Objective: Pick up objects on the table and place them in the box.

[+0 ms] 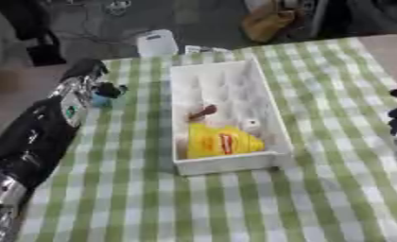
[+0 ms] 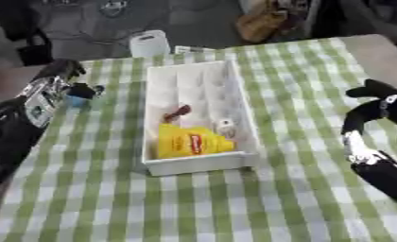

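Your left hand (image 1: 99, 80) is out near the worktop's far left corner, its fingers open beside a small blue thing (image 1: 100, 98) that is too blurred to name. At the middle of the worktop (image 1: 152, 203), which wears a green-and-white checked cloth, the white box (image 1: 272, 116) lies with its long sides running from the near edge toward the far edge. In its near end lies a yellow bottle (image 1: 218, 141) with a red label; you cannot read the writing on it. Just beyond the bottle sit a small brown item (image 1: 203, 111) and a small white one (image 1: 251, 124), both inside the box. Your right hand (image 2: 369, 116) hangs over the right edge with its fingers bent inward and nothing in them. Past the far edge you see a grey floor with a white container (image 1: 156, 43) standing on it, some cables and a yellowish bag (image 1: 266, 23).
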Tool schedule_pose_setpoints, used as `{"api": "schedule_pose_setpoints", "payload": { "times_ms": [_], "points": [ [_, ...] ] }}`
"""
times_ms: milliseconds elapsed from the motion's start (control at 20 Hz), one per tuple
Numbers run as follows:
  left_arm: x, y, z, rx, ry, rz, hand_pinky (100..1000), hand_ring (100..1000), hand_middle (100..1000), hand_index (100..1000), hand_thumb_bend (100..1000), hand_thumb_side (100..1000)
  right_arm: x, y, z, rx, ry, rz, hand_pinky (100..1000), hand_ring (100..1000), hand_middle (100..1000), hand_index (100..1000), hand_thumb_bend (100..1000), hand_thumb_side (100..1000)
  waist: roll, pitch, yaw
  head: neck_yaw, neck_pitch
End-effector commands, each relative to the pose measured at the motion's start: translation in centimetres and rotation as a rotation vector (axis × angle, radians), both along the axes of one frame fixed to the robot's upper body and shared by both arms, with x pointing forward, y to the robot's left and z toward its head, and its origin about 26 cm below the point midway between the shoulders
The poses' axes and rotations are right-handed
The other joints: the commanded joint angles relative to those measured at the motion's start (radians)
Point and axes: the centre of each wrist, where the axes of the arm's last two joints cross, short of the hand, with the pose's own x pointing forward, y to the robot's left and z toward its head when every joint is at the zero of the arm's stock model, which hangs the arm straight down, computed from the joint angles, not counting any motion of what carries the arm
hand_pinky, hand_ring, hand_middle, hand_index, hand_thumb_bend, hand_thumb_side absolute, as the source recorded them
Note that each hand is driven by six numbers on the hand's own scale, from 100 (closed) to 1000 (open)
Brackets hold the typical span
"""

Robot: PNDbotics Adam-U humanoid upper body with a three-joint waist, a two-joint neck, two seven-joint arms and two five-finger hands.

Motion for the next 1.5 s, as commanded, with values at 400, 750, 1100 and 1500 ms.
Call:
{"api": "schedule_pose_setpoints", "payload": {
  "times_ms": [400, 750, 1100, 1500],
  "points": [
    [0.4, 0.1, 1.5, 0.061, 0.029, -0.031, 805, 804, 706, 791, 439, 347, -0.1, 0.1, 1.0, -0.015, -0.035, 0.016, 554, 603, 727, 944, 100, 530, 0.004, -0.021, -0.011, -0.007, -0.015],
    [0.3, 0.3, 0.7, 0.109, 0.151, -0.087, 818, 814, 714, 805, 477, 350, -0.1, 0.1, 1.0, -0.016, -0.031, 0.015, 554, 603, 727, 944, 100, 532, 0.006, -0.021, -0.010, -0.016, -0.012],
    [0.3, 0.3, 1.0, 0.148, 0.242, -0.123, 821, 815, 711, 805, 491, 304, -0.1, 0.1, 1.0, -0.015, -0.032, 0.015, 555, 604, 728, 945, 100, 530, 0.002, -0.022, -0.006, -0.019, -0.013],
    [0.2, -0.1, 1.6, 0.127, 0.287, -0.146, 812, 806, 701, 805, 465, 317, -0.1, 0.1, 1.0, -0.014, -0.033, 0.015, 555, 603, 728, 945, 100, 530, 0.000, -0.021, -0.008, -0.023, -0.014]
  ]
}}
